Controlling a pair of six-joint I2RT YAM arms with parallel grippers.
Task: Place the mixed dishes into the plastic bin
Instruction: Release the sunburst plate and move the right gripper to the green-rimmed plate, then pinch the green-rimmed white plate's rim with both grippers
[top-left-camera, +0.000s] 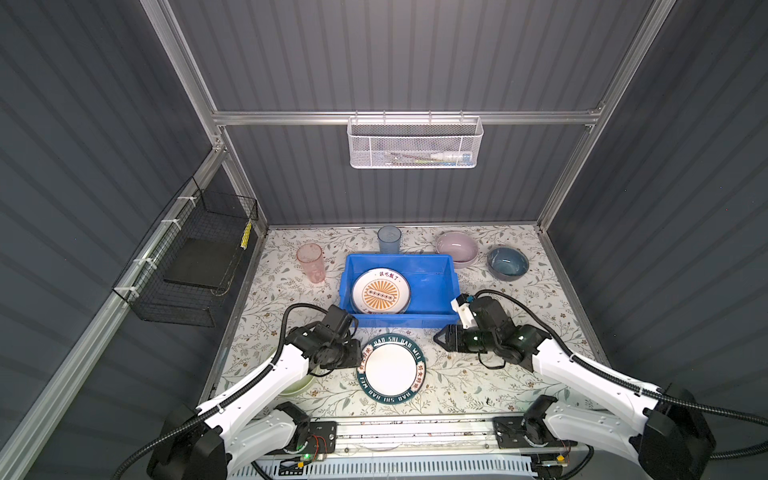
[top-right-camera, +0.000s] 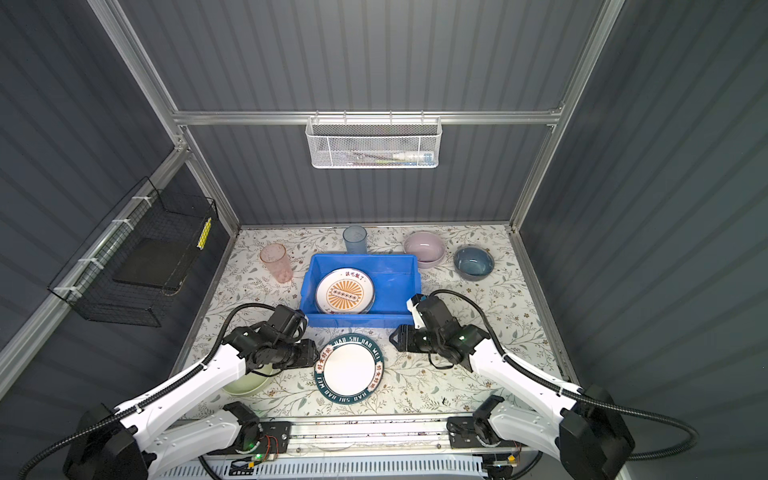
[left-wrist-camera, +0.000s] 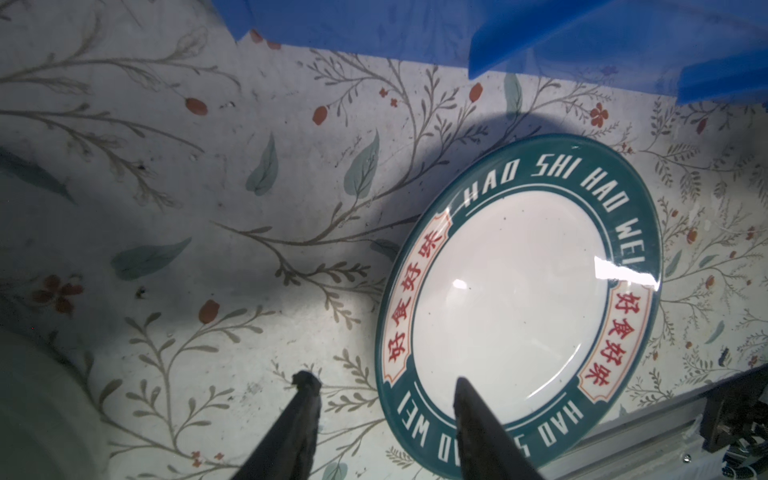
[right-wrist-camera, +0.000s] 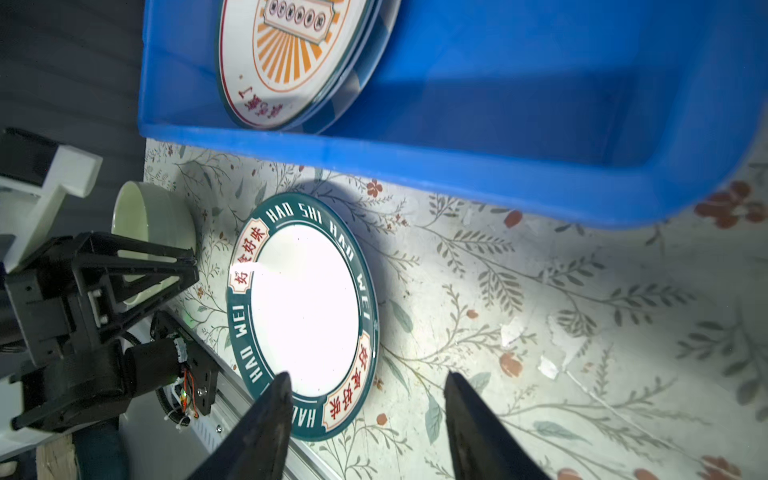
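Plate (top-left-camera: 390, 371) with the dark lettered rim lies flat near the front edge of the table (top-left-camera: 498, 386), its left rim straddled by the parted jaws of the left gripper (left-wrist-camera: 382, 380), the right gripper (top-left-camera: 437, 338) likewise apart just beside it, the blue bin (top-left-camera: 399, 322) directly beyond.

Right pincer (right-wrist-camera: 368, 376) stands spread beside lettered plate (right-wrist-camera: 305, 299), blue bin (right-wrist-camera: 415, 166) nearby.

Stereo pair high overhead, downward on the whole table (top-left-camera: 478, 382); wrist cameras low, close, lettered-rim plate (left-wrist-camera: 515, 299) common to all.

Grey ribbed walls (top-left-camera: 395, 54), floral tabletop (top-left-camera: 457, 390)
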